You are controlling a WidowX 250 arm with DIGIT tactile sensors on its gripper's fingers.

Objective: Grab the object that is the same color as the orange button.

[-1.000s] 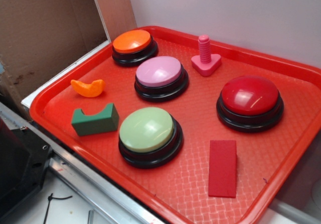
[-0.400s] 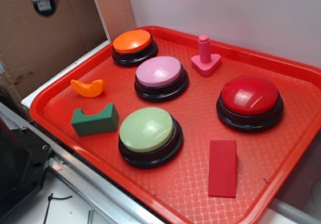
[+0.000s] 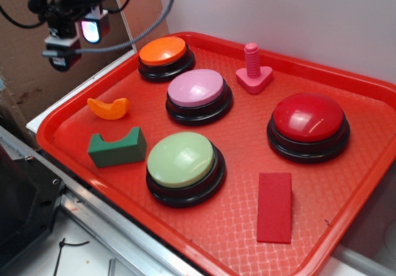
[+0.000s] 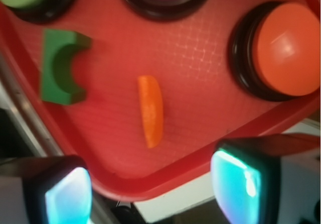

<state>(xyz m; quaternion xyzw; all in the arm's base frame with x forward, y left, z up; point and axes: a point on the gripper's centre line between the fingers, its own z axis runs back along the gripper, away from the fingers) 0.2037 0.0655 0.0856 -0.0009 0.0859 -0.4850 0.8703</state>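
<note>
On the red tray (image 3: pixel 346 90) sit four dome buttons, namely the orange button (image 3: pixel 163 52), a pink one (image 3: pixel 197 89), a red one (image 3: pixel 308 119) and a pale green one (image 3: pixel 182 159), plus one green notched block (image 3: pixel 116 147), one pink bolt (image 3: pixel 253 69), one red block (image 3: pixel 275 207) and one orange crescent (image 3: pixel 109 108). The crescent is small, glossy and curved, lying free on bare tray beside the green block, near the tray's left rim. The gripper (image 3: pixel 73 36) hangs above and outside that rim, its jaws spread wide with nothing between them.
</note>
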